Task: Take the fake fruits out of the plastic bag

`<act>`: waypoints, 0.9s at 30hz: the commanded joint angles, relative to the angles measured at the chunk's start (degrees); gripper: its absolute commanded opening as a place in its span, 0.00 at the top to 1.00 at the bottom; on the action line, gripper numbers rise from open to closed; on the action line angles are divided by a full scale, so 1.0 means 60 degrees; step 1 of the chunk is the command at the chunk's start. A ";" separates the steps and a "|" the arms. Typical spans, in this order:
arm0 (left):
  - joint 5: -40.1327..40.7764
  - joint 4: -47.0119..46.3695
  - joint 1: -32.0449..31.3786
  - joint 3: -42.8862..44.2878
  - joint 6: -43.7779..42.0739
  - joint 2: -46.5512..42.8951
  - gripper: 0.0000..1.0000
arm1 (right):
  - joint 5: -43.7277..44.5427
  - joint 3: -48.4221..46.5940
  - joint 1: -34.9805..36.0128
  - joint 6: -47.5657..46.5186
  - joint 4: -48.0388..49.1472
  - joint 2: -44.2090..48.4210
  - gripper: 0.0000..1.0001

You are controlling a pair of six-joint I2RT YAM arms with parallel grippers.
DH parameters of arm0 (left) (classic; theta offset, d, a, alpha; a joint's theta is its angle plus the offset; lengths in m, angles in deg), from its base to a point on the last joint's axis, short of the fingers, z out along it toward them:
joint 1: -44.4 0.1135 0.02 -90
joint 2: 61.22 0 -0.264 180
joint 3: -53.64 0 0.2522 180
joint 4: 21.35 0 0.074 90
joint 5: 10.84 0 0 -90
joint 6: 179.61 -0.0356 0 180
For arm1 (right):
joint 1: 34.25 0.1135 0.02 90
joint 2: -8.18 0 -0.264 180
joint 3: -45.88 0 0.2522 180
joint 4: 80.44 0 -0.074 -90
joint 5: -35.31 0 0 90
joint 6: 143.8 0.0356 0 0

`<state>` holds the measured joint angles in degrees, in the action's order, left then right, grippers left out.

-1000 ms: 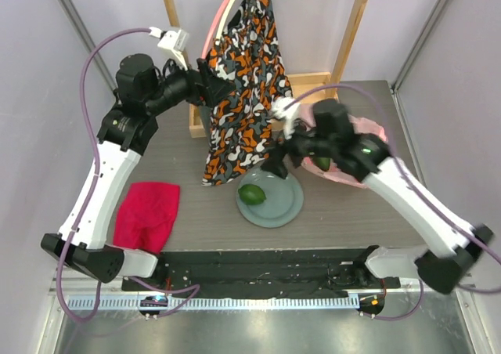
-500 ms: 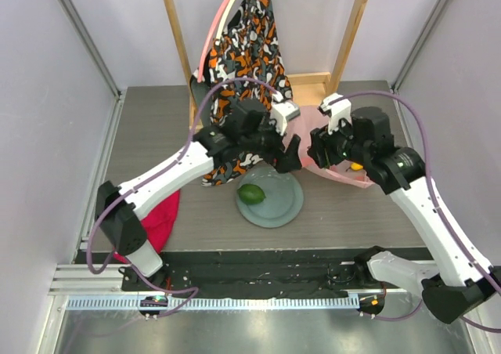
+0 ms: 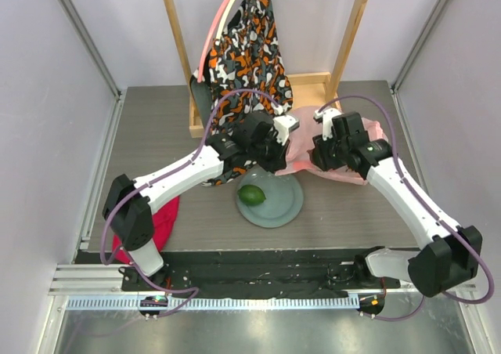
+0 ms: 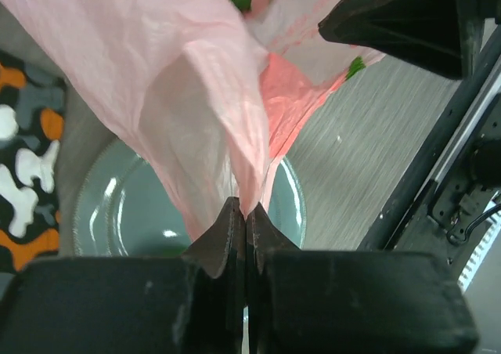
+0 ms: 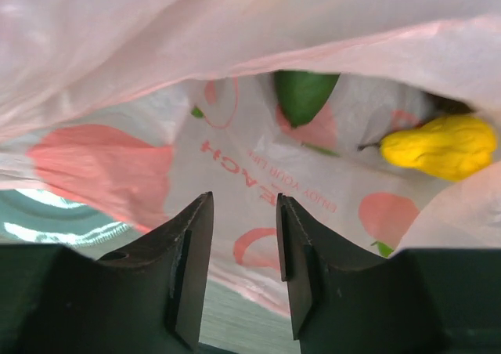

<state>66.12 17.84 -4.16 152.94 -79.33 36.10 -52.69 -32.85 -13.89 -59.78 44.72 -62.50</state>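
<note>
The pink plastic bag (image 3: 300, 161) lies right of the grey-green plate (image 3: 275, 213), with its near edge lifted. My left gripper (image 3: 280, 152) reaches across and is shut on a fold of the bag (image 4: 196, 111) above the plate (image 4: 102, 213); its jaws (image 4: 244, 211) are pressed together on the film. My right gripper (image 3: 317, 157) sits at the bag's mouth, jaws (image 5: 243, 201) apart with nothing between them. Inside the bag (image 5: 235, 33) I see a green fruit (image 5: 301, 94) and a yellow fruit (image 5: 442, 146). Another green fruit (image 3: 252, 195) rests on the plate.
An orange-black-white patterned garment (image 3: 246, 48) hangs from a wooden frame (image 3: 352, 33) at the back. A red cloth (image 3: 166, 213) lies at the front left, partly under the left arm. Walls close in on both sides.
My left arm swung from the back left over to the bag and shut on its edge. My right gripper moved to the bag's mouth and its jaws narrowed.
</note>
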 commanded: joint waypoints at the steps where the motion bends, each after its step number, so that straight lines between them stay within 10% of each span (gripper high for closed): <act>1: -0.0200 -0.0313 0.0036 -0.0646 0.0409 -0.0516 1.00 | -0.0081 0.0690 -0.0010 -0.0176 0.0081 -0.0160 0.59; 9: 0.0061 -0.0341 0.0021 -0.1980 0.1128 -0.1717 1.00 | -0.0012 0.1264 0.0137 -0.0014 0.0268 -0.0231 0.57; 18: -0.0361 -0.0635 0.0036 -0.1234 0.1069 -0.1015 0.97 | 0.1071 0.0120 -0.0228 -0.0337 0.1514 -0.2838 0.20; 27: -0.0625 -0.0942 0.0036 -0.1525 0.1084 -0.1131 0.99 | 0.1161 -0.1270 -0.0786 -0.0307 0.2173 -0.4990 0.15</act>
<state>64.33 15.72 -4.16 143.36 -73.27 30.54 -47.03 -34.38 -17.41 -61.59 53.22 -89.03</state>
